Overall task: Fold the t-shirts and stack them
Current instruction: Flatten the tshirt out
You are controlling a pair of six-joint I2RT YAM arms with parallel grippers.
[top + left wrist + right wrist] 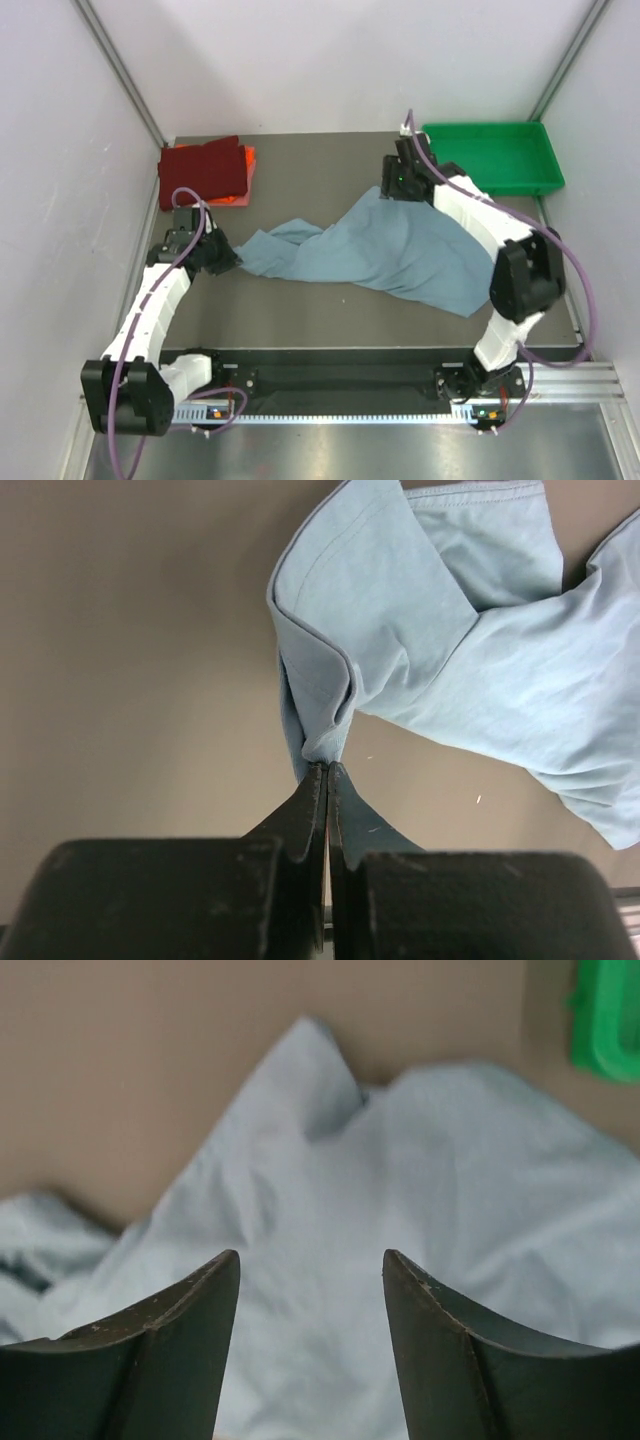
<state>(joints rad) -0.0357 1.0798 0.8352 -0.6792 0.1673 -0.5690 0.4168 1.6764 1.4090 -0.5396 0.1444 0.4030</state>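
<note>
Flattening is in hand: the left tool [328, 772] is clamped on a corner of the blue shirt [400, 255], crumpled on the worktop [300, 320]. The right tool [310, 1256], parted above its far edge, should grip there next.

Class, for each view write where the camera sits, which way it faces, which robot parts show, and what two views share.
Top external: above and behind, facing down on the table; left arm and right arm show.
Left wrist: on that wrist, facing along the left end effector, shut on the blue shirt.
Right wrist: on that wrist, facing past the open right end effector onto the shirt.
Shared: top and right wrist show the tray.
</note>
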